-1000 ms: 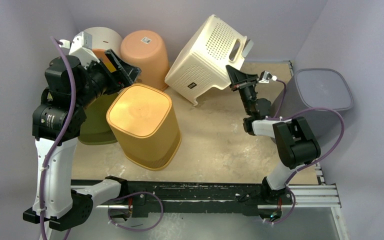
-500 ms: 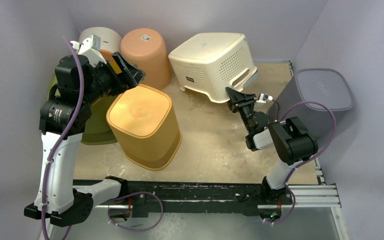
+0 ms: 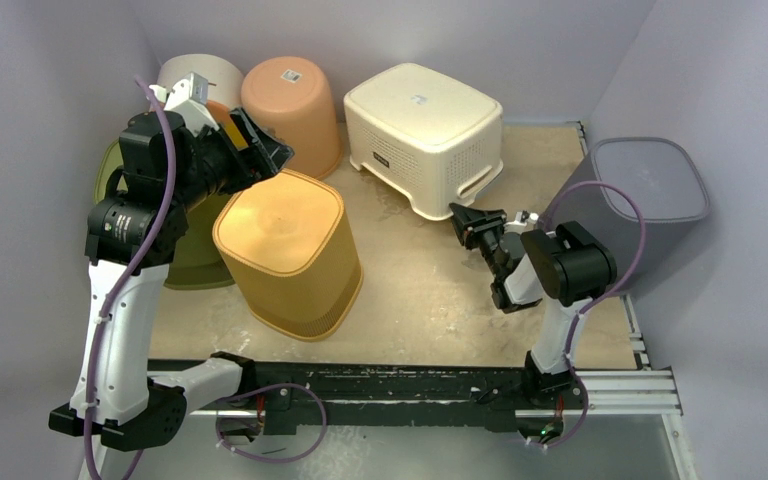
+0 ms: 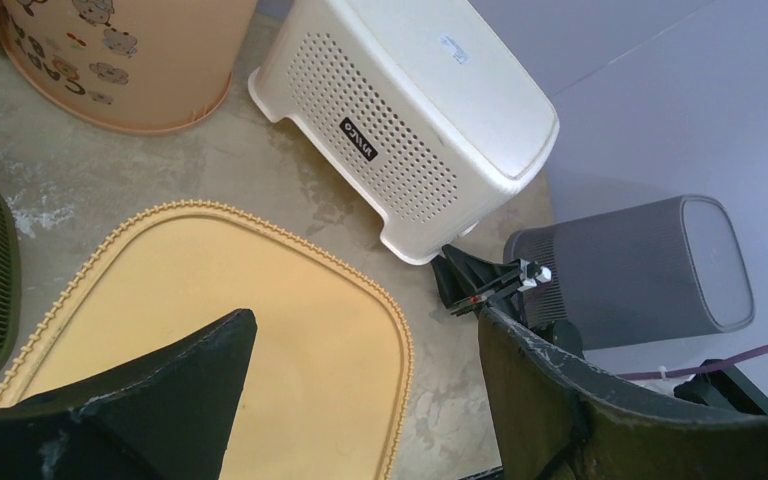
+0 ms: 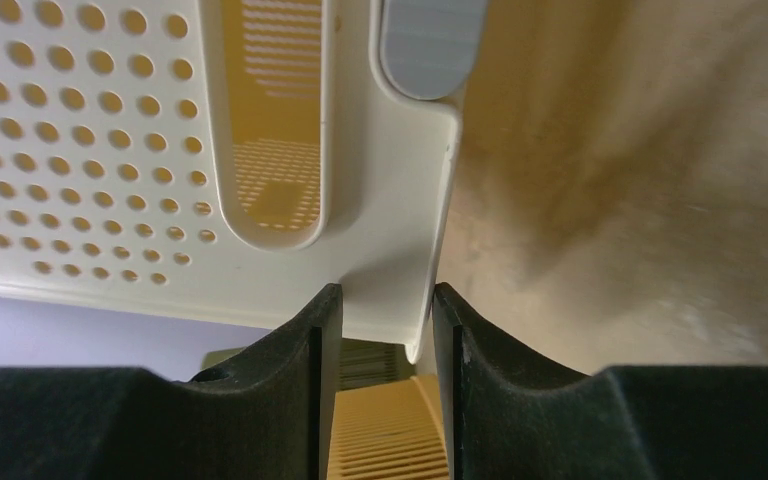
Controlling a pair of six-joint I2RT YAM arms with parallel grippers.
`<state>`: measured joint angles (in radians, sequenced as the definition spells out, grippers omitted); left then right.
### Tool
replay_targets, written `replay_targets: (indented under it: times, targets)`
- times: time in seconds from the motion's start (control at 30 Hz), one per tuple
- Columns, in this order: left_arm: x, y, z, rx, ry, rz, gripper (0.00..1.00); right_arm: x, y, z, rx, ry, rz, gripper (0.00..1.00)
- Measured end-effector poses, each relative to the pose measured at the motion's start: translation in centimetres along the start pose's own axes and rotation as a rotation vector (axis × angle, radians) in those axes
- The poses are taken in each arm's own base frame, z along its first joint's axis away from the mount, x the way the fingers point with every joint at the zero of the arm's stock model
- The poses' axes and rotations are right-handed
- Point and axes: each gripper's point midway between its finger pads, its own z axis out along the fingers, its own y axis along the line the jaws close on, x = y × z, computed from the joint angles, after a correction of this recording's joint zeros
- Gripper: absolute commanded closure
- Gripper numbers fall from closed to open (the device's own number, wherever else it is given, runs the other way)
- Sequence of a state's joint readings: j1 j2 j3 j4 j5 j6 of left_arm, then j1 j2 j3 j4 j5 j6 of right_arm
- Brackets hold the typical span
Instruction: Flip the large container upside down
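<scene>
Large container [image 3: 422,115], white and perforated, sits bottom-up, one of six tubs. To its left are four: yellow bin [image 3: 285,240], peach bin [image 3: 290,100], beige bin [image 3: 200,75] and olive bin [image 3: 195,250]. To its right is one grey bin [image 3: 640,190]. At its near corner the right gripper [image 5: 385,300] straddles the rim. Left of it the left gripper [image 3: 260,150] hangs with fingers spread wide.

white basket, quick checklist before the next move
1. Basket base up: ok.
2. Basket sitting level on the table: not yet.
3. Right claw straddles the basket's near corner; grip let go: cannot tell.
4. Grey bin apart from the right arm, room to pull back: ok.
5. Left claw open, empty, above the yellow bin, away from the basket: ok.
</scene>
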<state>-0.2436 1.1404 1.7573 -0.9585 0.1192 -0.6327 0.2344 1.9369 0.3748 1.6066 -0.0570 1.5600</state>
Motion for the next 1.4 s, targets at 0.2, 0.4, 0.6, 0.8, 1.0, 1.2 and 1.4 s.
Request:
replay_targets:
  times: [0.2, 0.4, 0.6, 0.8, 1.0, 1.2, 1.4]
  targets:
    - [0.3, 0.2, 0.4, -0.005, 0.008, -0.001, 0.21, -0.1, -2.5, -0.4, 0.07, 0.009, -0.022, 0.6]
    - [0.7, 0.6, 0.8, -0.014, 0.021, -0.003, 0.21, -0.1, -3.7, -0.5, 0.098, 0.015, -0.04, 0.6]
    - [1.1, 0.9, 1.1, -0.019, 0.029, -0.006, 0.21, 0.3, -3.9, -0.6, 0.1, 0.04, -0.046, 0.57]
    - [1.0, 0.8, 1.2, -0.018, 0.027, -0.006, 0.21, 0.7, -2.4, -0.7, 0.061, 0.074, -0.063, 0.53]
    - [0.8, 0.7, 1.3, -0.012, 0.017, -0.005, 0.21, 0.4, 2.8, -1.1, -0.038, 0.069, -0.145, 0.53]
    - [0.7, 0.7, 1.6, -0.009, 0.012, -0.005, 0.21, 0.1, 4.8, -0.8, 0.02, 0.076, -0.29, 0.49]
    - [0.7, 0.7, 2.0, -0.011, 0.016, -0.005, 0.21, -0.9, 11.0, 0.2, 0.056, 0.09, -0.519, 0.43]
